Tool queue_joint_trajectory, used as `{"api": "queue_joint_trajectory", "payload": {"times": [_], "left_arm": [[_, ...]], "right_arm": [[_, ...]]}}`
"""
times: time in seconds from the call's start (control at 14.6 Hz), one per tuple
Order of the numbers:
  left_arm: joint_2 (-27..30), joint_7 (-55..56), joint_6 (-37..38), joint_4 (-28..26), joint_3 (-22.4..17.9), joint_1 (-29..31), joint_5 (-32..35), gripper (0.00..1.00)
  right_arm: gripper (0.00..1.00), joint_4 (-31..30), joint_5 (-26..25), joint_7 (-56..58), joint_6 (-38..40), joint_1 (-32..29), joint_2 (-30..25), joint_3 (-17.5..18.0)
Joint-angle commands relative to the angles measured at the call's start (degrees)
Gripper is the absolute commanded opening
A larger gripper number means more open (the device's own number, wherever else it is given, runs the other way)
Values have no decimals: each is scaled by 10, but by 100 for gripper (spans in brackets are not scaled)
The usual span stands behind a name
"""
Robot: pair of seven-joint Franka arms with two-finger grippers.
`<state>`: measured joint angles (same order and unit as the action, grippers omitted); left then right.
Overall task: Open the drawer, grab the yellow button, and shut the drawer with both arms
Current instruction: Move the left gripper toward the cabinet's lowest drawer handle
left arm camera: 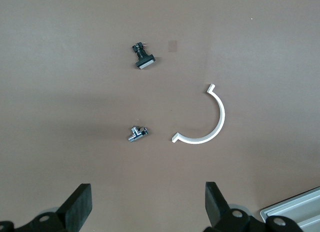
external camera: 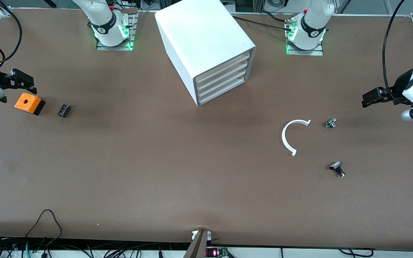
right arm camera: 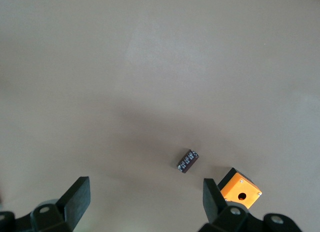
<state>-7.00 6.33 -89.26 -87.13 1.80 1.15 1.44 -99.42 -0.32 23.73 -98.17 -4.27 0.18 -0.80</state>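
Cabinet (external camera: 206, 46) on tabletop (external camera: 156, 172), between the arm bases; top drawer (external camera: 224, 64) closed. Button not visible. Left gripper (external camera: 366, 99) over the tabletop's left-arm end, jaws apart. Right gripper (external camera: 31, 86) above orange box (external camera: 29, 103), jaws apart. White arc (external camera: 290, 138) nearer the camera.

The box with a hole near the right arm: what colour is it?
Orange on top with a black base, clearest in the front view.
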Motion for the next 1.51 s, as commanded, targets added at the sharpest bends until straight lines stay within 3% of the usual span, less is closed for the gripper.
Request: {"api": "queue_joint_trajectory", "payload": {"times": [0.0, 0.75, 0.96, 1.44], "left_arm": [[3, -10, -2, -2, 3, 3, -1, 100], [-2, -1, -1, 5, 2, 3, -4, 100], [-3, -1, -2, 5, 2, 3, -4, 100], [-1, -2, -1, 6, 5, 3, -3, 100]], "right_arm": [[100, 5, -1, 11, 3, -5, 1, 4], [100, 9, 1, 10, -1, 0, 20, 6], [100, 10, 1, 10, -4, 21, 48, 6], [100, 18, 9, 1, -4, 50, 47, 13]]}}
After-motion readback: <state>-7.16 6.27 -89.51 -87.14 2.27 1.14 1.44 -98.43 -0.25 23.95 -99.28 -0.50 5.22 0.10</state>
